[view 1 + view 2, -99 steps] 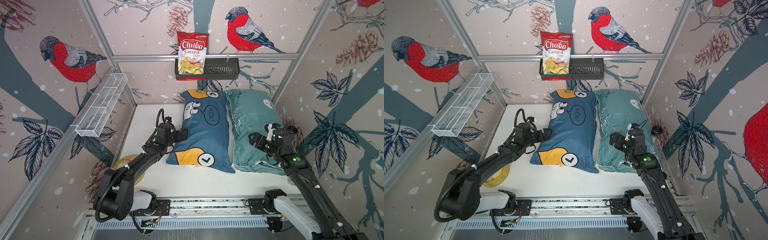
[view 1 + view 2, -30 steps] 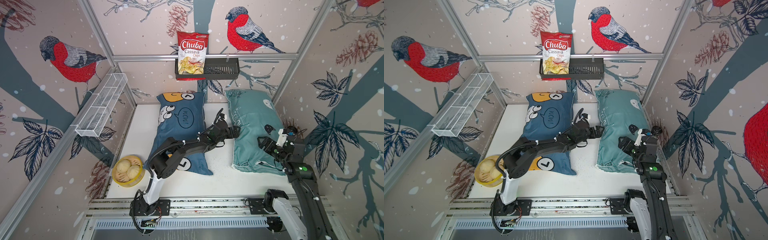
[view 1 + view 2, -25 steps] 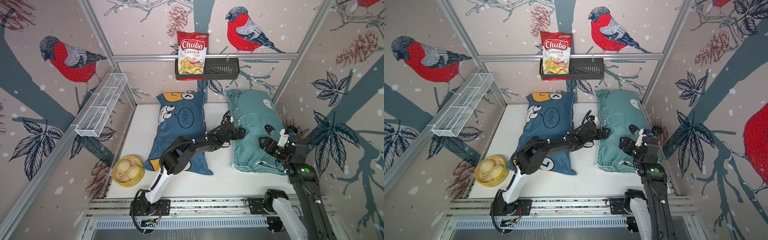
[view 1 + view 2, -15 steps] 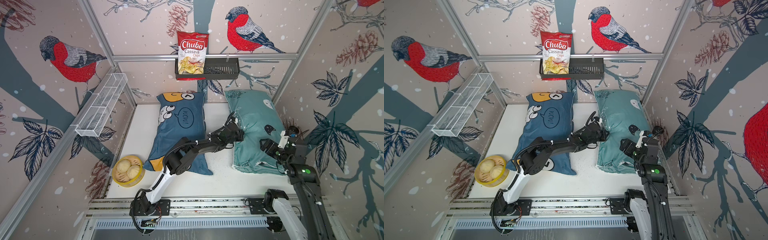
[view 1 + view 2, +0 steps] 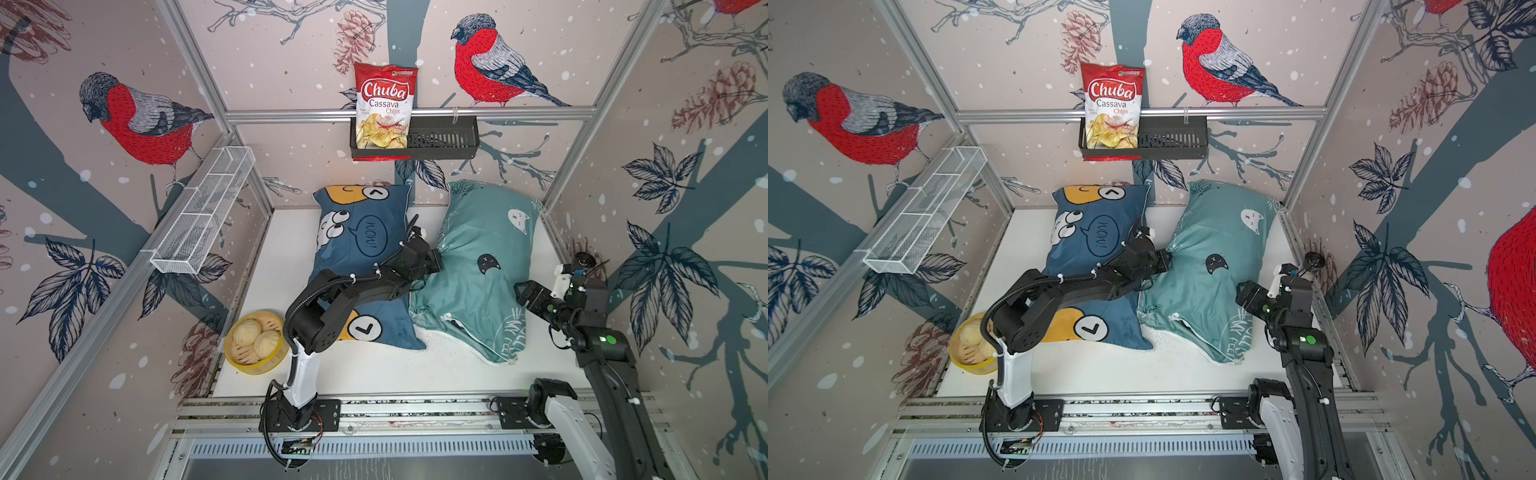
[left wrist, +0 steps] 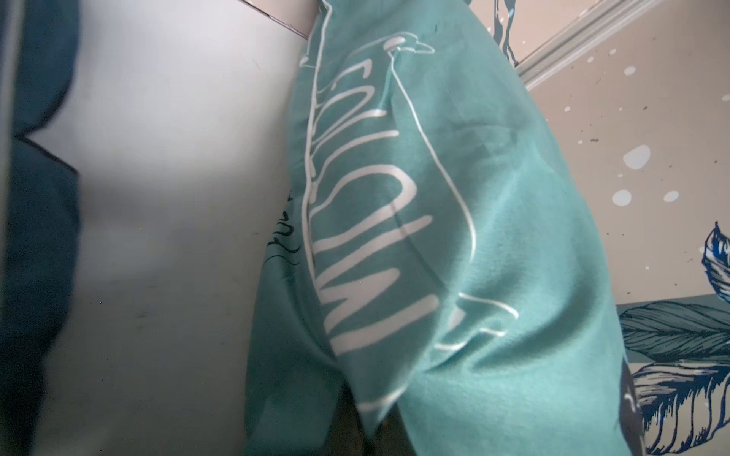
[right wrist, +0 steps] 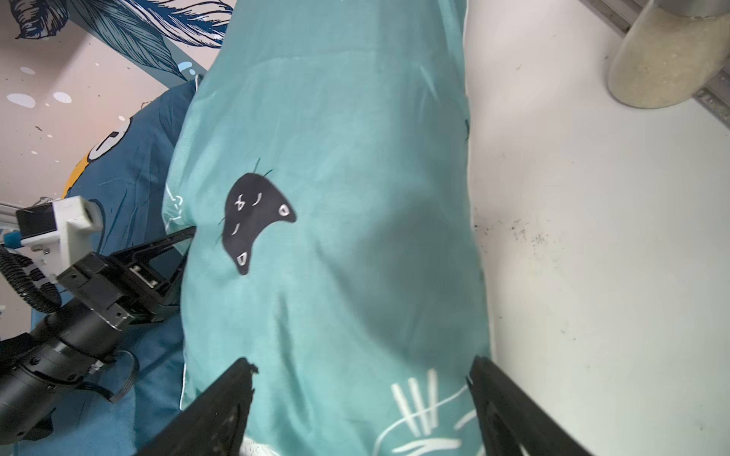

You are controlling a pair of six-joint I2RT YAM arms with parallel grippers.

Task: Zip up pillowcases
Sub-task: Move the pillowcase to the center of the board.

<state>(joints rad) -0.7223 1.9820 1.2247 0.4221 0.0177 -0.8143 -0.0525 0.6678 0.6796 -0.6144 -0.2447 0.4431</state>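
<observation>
Left gripper (image 5: 437,262) pinches a side seam of the soft, light teal pillowcase (image 5: 490,249); right gripper (image 7: 361,365) hovers spread, likely best gripping beside the gaping zipper (image 5: 457,325).

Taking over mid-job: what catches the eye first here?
A dark blue pillowcase and a teal pillowcase lie side by side on the white table. The left end effector is shut on the teal pillowcase's inner edge; the right end effector is open at its outer side.

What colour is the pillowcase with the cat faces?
The pillowcase is teal with white lettering; clearest in the left wrist view.
</observation>
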